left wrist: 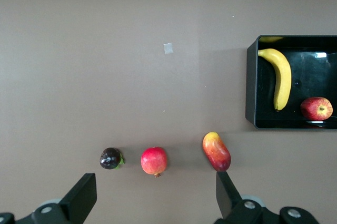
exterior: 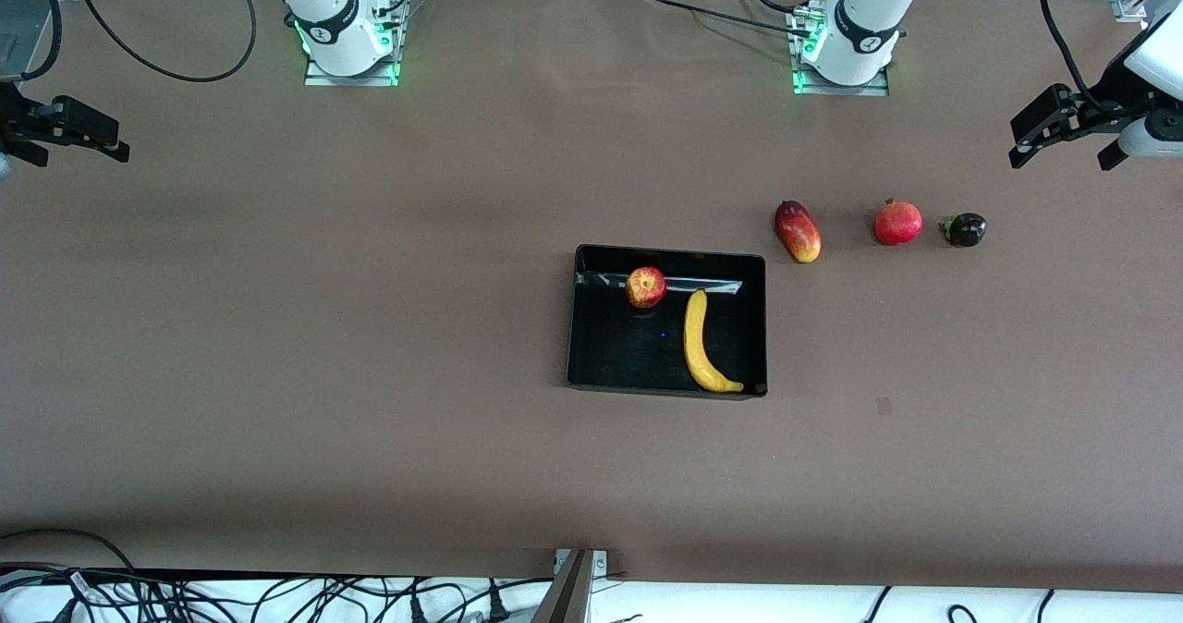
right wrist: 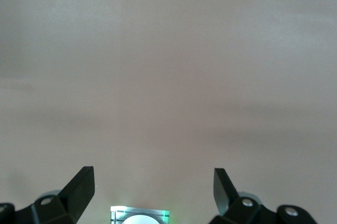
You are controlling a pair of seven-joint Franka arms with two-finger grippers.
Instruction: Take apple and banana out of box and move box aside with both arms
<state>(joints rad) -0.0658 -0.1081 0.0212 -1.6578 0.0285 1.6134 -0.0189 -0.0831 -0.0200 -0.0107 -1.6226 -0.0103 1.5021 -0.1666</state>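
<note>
Box (exterior: 591,327) sits mid-table, nearest the front camera of all the things. Banana (exterior: 699,342) lies in it lengthwise along the wall toward the left arm's end, its lower tip touching the near wall. Apple (exterior: 645,287) rests in the box too, close to the wall toward the bases, just beside the banana's upper end but apart from it. A bright glare streak crosses the box floor by the apple; floor detail under it is hard to read.

Farther from the camera, a row of three on the bare table toward the left arm's end: mango (exterior: 798,231) just beside the box corner, then pomegranate (exterior: 898,223), then a small dark fruit (exterior: 964,229) with a green bit, kind unclear.

Left gripper (exterior: 1063,128) hangs at the table's left-arm end, over bare cloth, the row of three between it and the box; arm mostly cut off by the frame edge. Its wrist view shows the fingers (left wrist: 84,195) spread wide, nothing between them; the box there is cropped at the edge.

Right gripper (exterior: 79,133) waits at the right arm's end, well apart from everything, partly cut off. Fingers (right wrist: 79,187) spread, empty, over bare table (right wrist: 168,76); a green-lit base plate (right wrist: 139,216) is only partly visible.
</note>
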